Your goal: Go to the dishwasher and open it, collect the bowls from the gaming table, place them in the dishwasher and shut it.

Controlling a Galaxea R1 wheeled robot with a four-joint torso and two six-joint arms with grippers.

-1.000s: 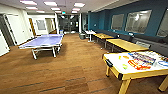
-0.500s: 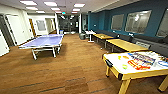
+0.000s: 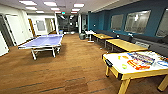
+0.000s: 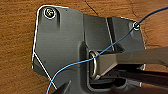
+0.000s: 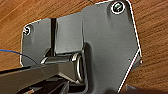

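Gaming bench (image 3: 117,65) sits right of the ping-pong table (image 3: 45,41), on the robot's right-arm side, long axis running rightward; bowls (image 3: 124,66) on its white top. Claw state: cannot tell.

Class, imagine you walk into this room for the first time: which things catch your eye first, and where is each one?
The blue table-tennis table stands out on the left, on the brown wooden floor. At the near right is the gaming table with its white top and yellow rim, carrying colourful printed graphics and a few small bowls. Behind it, plain yellow tables line the dark blue wall.
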